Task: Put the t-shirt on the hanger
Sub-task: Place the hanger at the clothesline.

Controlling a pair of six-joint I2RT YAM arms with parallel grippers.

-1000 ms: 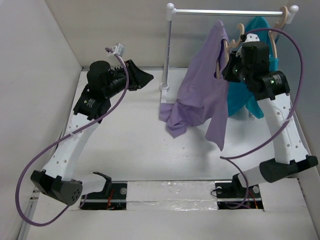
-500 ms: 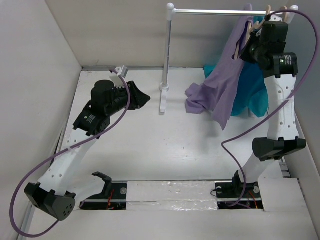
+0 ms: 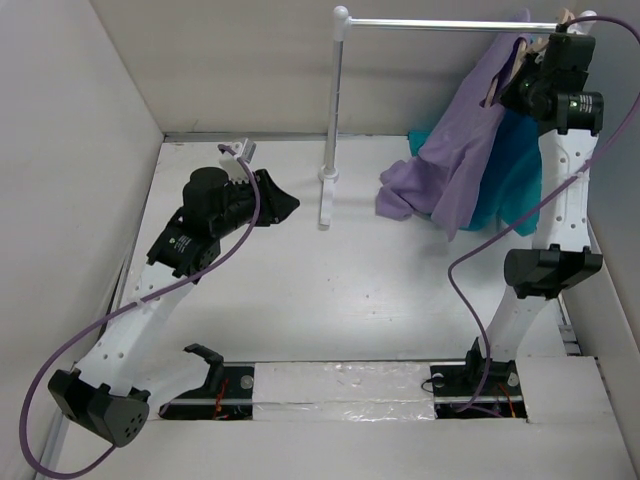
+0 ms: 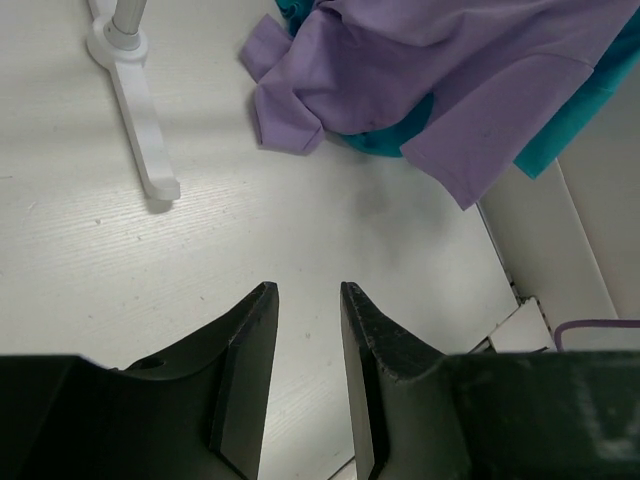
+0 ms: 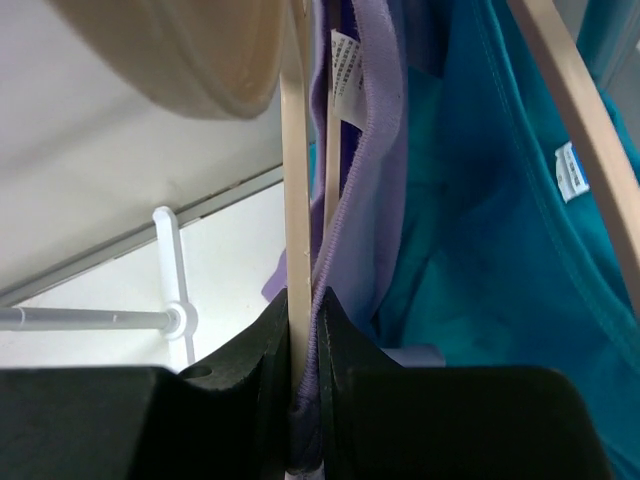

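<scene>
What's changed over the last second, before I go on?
The right gripper, shut on the hanger, carried it and the t-shirt up and right to the right end of the rail; the shirt's bottom trailed right across the table. The left gripper, open and empty, drew back slightly. The rack stayed put.

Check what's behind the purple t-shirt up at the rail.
A teal t-shirt hangs behind the purple t-shirt; parts of it show to the right and lower left. The rest is covered. The right gripper is shut on the hanger and purple fabric.
</scene>
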